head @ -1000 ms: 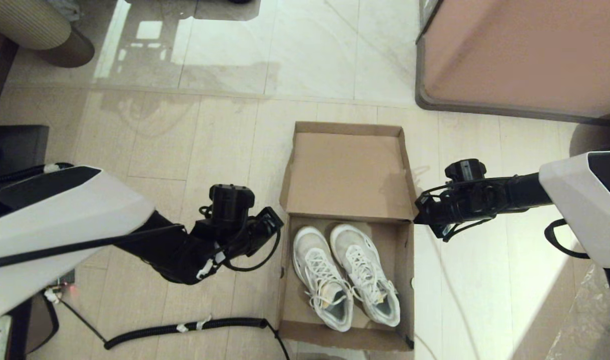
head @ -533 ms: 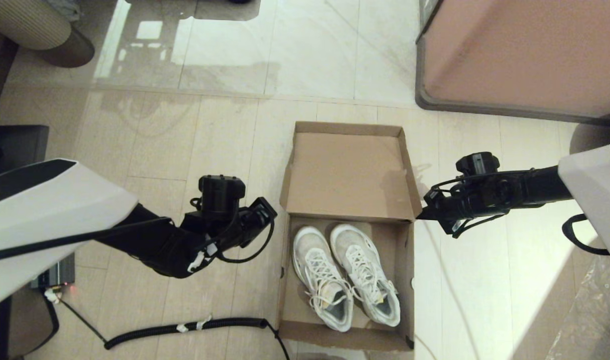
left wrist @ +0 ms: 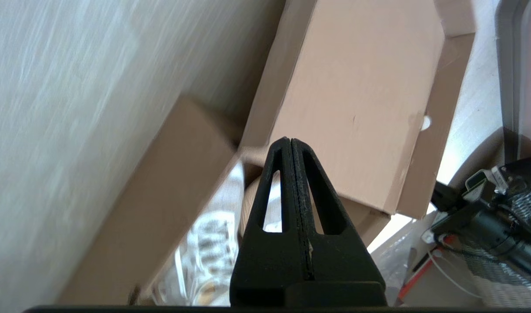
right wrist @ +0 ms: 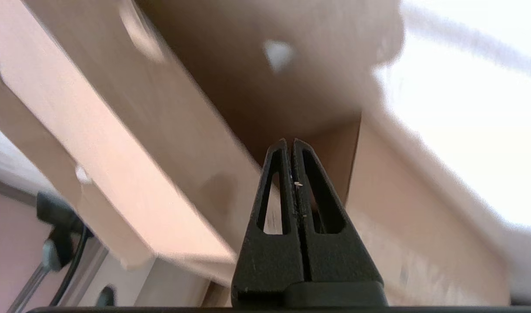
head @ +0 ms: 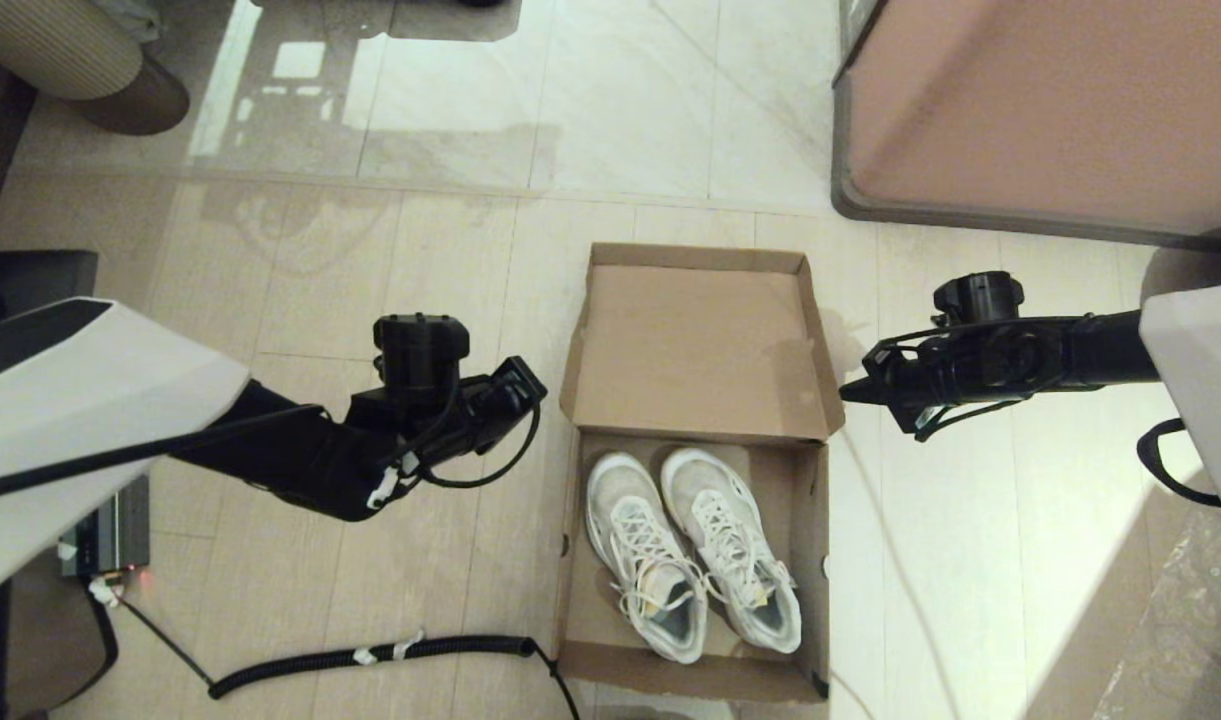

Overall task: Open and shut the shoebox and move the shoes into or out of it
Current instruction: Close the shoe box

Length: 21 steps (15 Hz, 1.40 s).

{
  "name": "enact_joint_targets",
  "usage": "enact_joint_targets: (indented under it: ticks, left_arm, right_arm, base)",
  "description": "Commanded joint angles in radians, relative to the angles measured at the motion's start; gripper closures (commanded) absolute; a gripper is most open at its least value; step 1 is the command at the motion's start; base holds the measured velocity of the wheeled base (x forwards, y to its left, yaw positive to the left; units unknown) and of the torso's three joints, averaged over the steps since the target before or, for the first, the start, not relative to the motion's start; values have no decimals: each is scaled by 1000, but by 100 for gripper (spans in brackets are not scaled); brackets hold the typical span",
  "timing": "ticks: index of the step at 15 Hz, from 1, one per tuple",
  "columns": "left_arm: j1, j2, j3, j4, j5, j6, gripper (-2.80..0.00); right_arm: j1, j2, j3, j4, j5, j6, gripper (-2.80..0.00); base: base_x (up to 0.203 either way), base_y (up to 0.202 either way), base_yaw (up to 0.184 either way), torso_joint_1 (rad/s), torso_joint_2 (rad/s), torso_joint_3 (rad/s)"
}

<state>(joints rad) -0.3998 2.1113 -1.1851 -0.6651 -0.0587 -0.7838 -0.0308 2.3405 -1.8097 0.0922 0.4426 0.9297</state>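
Note:
The brown cardboard shoebox [head: 812,560] sits open on the floor, its lid [head: 695,345] flipped back away from me. Both white sneakers [head: 645,565] lie side by side inside, toes toward the lid. My left gripper [head: 530,385] is shut and hovers just left of the lid's near corner, clear of the cardboard. My right gripper [head: 850,393] is shut too, a little off the lid's right corner. In the left wrist view the shut gripper [left wrist: 290,141] points at the lid [left wrist: 356,87] and the shoes [left wrist: 208,243]. The right wrist view has that gripper [right wrist: 289,142] before the box wall [right wrist: 413,226].
A large pinkish-brown cabinet with a grey rim [head: 1020,120] stands at the back right. A black corrugated cable [head: 370,655] runs along the floor to the box's near left corner. A dark unit [head: 30,290] and a small device [head: 110,540] sit at the left.
Both arms have drawn away from the box, outward and toward the far side. The right gripper no longer touches the lid's corner. Box, lid and shoes have not moved.

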Motion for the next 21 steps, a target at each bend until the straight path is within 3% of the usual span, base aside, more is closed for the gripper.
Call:
enact_joint_targets:
  ticks: [1, 6, 10, 15, 21]
  left_arm:
    - [1, 18, -43, 2, -5, 18, 0]
    - [-1, 32, -56, 9, -7, 97, 0]
    - [-1, 19, -51, 13, -1, 100, 0]
    - [-2, 6, -41, 13, 1, 100, 0]
    - [-4, -20, -24, 11, 13, 99, 0]
  right_arm:
    - [-21, 68, -101, 6, 3, -20, 0]
    - [-56, 146, -166, 19, 5, -188, 0]
    - [-55, 166, -166, -73, 43, -171, 0]
    - [-54, 199, -165, -310, 101, 108, 0]
    - [-31, 238, -166, -397, 141, 178, 0]
  base:
    - [0, 0, 0, 0, 0, 0]
    - [0, 0, 0, 0, 0, 0]
    - [0, 0, 0, 0, 0, 0]
    - [0, 0, 0, 0, 0, 0]
    - [0, 0, 0, 0, 0, 0]
